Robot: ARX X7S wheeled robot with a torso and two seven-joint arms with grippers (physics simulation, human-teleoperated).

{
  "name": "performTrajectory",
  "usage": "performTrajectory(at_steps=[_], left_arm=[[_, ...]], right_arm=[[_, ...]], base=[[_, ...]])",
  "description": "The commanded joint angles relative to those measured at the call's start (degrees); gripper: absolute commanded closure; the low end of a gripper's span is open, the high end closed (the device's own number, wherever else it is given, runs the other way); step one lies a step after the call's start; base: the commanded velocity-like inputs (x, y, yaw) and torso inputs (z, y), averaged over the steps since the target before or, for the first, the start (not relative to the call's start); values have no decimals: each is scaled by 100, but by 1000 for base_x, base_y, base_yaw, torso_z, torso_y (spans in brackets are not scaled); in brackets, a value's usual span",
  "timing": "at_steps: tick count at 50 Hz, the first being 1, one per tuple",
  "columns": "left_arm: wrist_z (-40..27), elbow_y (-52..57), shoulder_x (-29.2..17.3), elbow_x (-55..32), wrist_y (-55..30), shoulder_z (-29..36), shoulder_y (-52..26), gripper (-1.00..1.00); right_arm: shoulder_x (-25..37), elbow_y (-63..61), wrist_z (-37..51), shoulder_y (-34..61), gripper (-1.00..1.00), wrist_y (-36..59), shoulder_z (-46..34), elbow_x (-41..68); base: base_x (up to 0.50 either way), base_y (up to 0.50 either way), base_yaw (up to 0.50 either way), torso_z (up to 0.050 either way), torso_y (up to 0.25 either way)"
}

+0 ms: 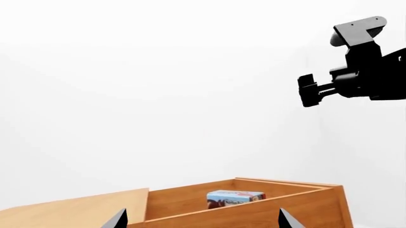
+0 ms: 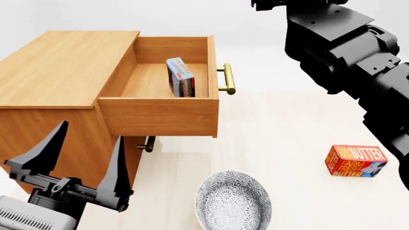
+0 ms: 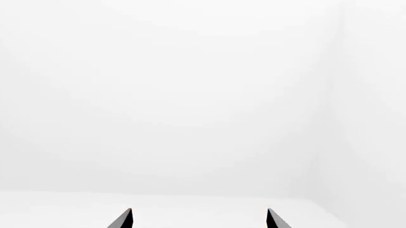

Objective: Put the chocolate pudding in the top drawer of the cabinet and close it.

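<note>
The chocolate pudding (image 2: 181,77) stands on edge inside the open top drawer (image 2: 160,115), whose front faces right; the empty, open left pincer (image 2: 80,165) is nearer than the open right pincer (image 3: 198,219).

Plain white walls (image 3: 190,95) enclose the scene under even, diffuse light. A pale cream wood-grain floor (image 2: 288,129) spreads right and near, meeting a white strip at the far wall.

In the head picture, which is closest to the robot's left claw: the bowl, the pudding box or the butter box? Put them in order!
From the left gripper:
1. The bowl, beside it on the floor.
2. The chocolate pudding, up in the open top drawer.
3. The butter box, far across on the right.
</note>
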Motion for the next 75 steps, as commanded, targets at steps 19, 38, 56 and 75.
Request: performTrajectory(at_steps=[19,38,56,75], left_arm=[[52,141,39,-5,-198,-43,22,-100],[73,288,65,39,-372,-67,26,-100],[92,422,117,79,-567,-78,25,-100],[569,1492,536,-796,-1489,-181,-822,-100]], right_arm=[[3049,-4371,1567,-810,-100,-589,-48,-259],[4757,-6689,2367,-1812,-100,-1416,-517,-1614],[5790,-7869,3002,-2318,-100,-1869,-742,-2603],[6463,-7901,3610,-2902,-100,-2767,-985,-3270]], base=[[0,0,0,0,0],[0,0,0,0,0],[0,0,0,0,0],[0,0,0,0,0]])
